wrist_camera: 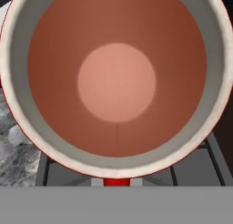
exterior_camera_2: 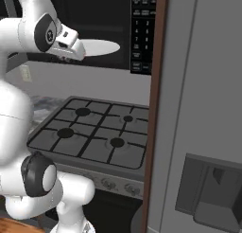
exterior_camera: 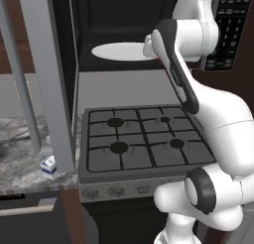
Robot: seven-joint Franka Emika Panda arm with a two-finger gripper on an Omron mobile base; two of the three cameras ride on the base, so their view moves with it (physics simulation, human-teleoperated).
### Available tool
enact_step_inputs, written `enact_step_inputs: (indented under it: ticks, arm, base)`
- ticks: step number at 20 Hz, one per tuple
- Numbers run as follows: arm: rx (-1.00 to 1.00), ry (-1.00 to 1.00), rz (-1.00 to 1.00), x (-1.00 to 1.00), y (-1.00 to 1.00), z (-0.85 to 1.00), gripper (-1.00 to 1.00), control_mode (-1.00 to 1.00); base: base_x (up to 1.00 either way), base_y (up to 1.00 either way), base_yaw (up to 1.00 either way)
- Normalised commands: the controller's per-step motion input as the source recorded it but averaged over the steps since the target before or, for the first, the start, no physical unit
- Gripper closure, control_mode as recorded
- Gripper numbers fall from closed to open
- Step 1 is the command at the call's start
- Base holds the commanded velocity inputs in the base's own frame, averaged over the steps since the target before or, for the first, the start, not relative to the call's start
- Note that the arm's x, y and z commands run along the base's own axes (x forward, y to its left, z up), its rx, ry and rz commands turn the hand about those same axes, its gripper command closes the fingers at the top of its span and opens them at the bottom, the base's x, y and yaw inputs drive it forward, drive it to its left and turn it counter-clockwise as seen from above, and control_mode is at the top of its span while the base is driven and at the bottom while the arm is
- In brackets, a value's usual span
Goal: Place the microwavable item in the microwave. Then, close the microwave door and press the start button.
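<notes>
The microwavable item [wrist_camera: 116, 82], a red cup with a pale rim, sits right under the hand camera, which looks straight down into it. My gripper [exterior_camera: 149, 47] is shut on it and holds it high over the stove, in front of the microwave [exterior_camera: 124, 20] opening. The fingertips are hidden behind the cup. The white turntable plate [exterior_camera: 119, 52] lies in the dark cavity just behind the hand [exterior_camera_2: 71, 46]. The microwave door [exterior_camera: 49, 79] stands swung open to the left, grey inner frame facing me. The keypad strip [exterior_camera_2: 142, 33] is on the right of the cavity.
A four-burner gas stove [exterior_camera: 144, 139] lies below the microwave. A small white-and-blue milk carton [exterior_camera: 48, 166] stands on the marble counter [exterior_camera: 20, 153] left of the stove. A tall grey fridge [exterior_camera_2: 203, 109] and a brown panel [exterior_camera_2: 153, 132] close off the right side.
</notes>
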Motion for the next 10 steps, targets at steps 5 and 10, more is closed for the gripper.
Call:
enact_step_inputs:
  ticks: [5, 10]
  arm:
    - [0.0, 0.09, 0.03, 0.74, 0.1, 0.0, 1.0, -1.0]
    - [0.0, 0.13, 0.03, 0.77, 0.18, -0.18, 1.0, -1.0]
  base:
    - [0.0, 0.0, 0.0]
    - [0.0, 0.0, 0.0]
